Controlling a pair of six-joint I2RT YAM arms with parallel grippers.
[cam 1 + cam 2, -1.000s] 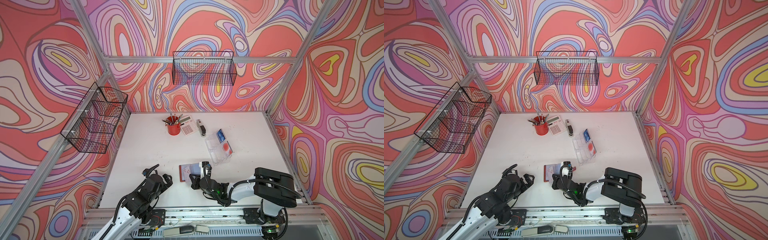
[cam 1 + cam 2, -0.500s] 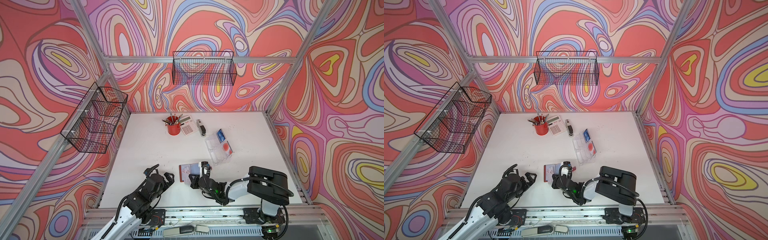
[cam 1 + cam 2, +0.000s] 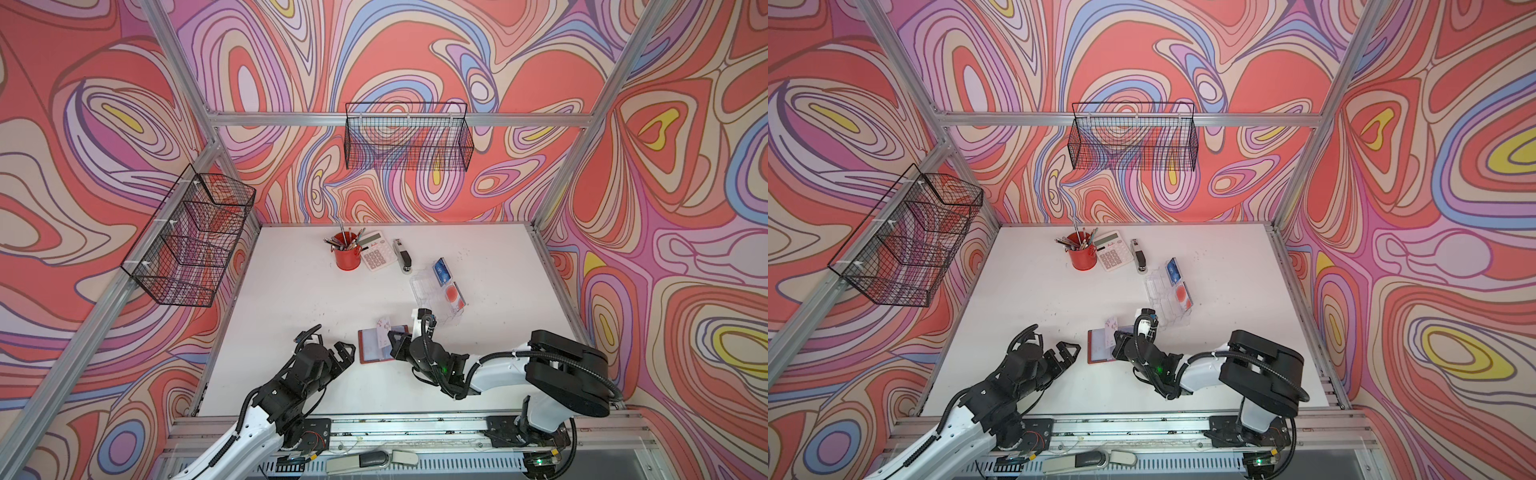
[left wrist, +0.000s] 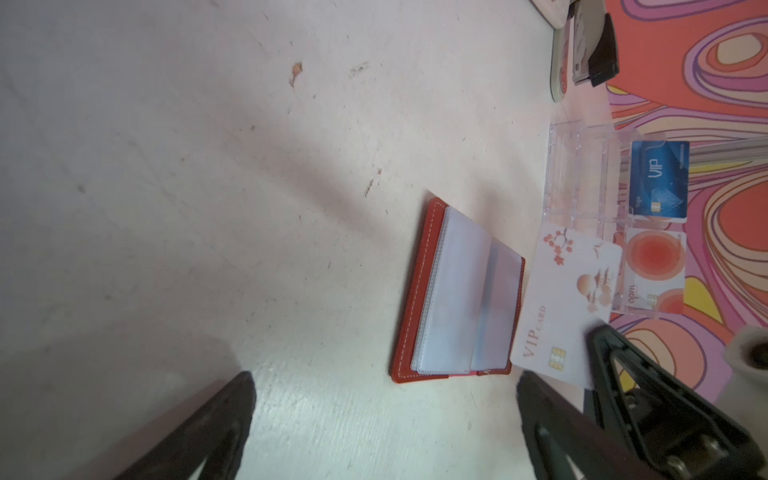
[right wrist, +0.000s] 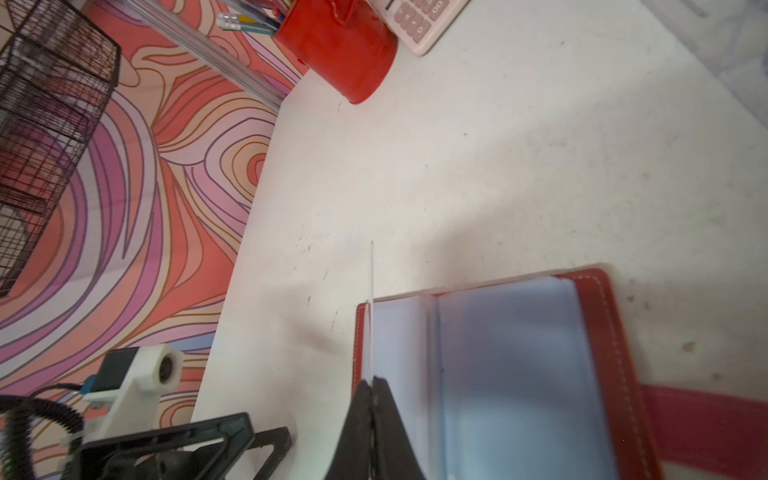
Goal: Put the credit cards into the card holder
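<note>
The red card holder [image 3: 370, 349] [image 3: 1098, 351] lies open on the white table, its clear sleeves up [image 4: 457, 299] [image 5: 519, 353]. My right gripper [image 3: 395, 338] [image 5: 372, 380] is shut on a pale VIP credit card [image 4: 561, 299] [image 3: 383, 332]. That card shows edge-on [image 5: 372, 282] and stands tilted over the holder's edge on the right gripper's side. My left gripper [image 3: 338, 353] [image 4: 384, 376] is open and holds nothing, just left of the holder. A blue credit card [image 3: 440, 268] [image 4: 658, 178] and one with a red circle [image 3: 452, 295] [image 4: 654, 266] sit in a clear tray [image 3: 428, 286].
A red pen cup [image 3: 347, 257], a calculator [image 3: 376, 251] and a stapler [image 3: 403, 255] stand at the back of the table. Wire baskets hang on the left wall [image 3: 187, 245] and the back wall [image 3: 409, 137]. The table's front rail [image 3: 395, 419] runs below both arms.
My left gripper has edged right, closer to the card holder. My right arm has risen slightly and shifted toward the back of the table, still gripping the pale card over the holder.
</note>
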